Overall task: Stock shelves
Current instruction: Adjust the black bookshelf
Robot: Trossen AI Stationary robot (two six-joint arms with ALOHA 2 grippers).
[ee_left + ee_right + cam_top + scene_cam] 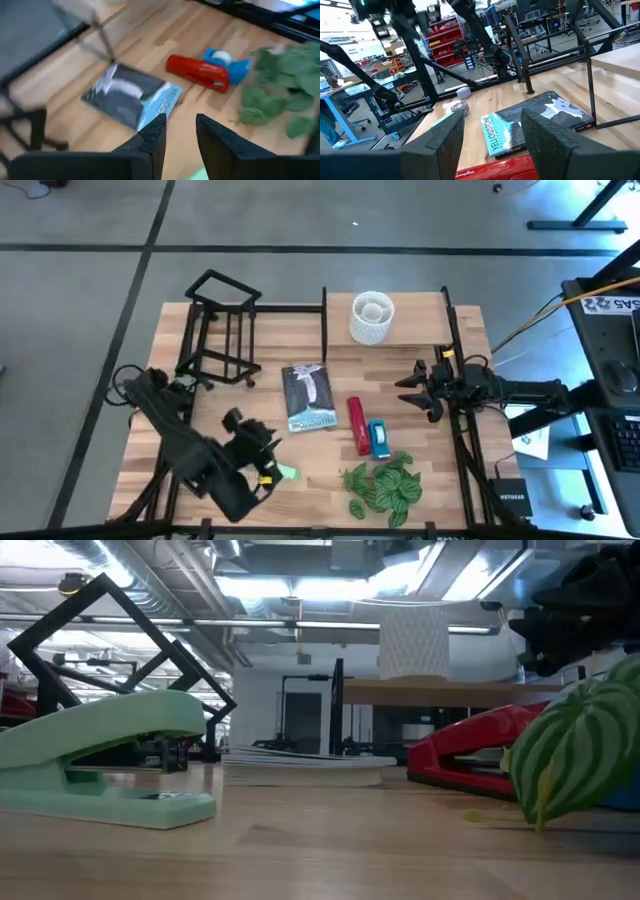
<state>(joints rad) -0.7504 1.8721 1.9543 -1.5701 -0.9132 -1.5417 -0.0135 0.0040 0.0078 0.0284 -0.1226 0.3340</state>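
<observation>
The small black rack stands at the far left of the table, and its bars show slanted in the low view. The light-wood shelf board at the far right carries a white vase. A book, a red stapler, a blue tape dispenser and a leafy plant lie mid-table. A green stapler rests flat near the front edge. My left gripper hangs open just above it. My right gripper is open near the board, pointing toward the book.
Black uprights frame the shelf board. Cables and a black box lie past the table's right edge. Bare wood shows between the rack and the book and along the front edge left of the plant.
</observation>
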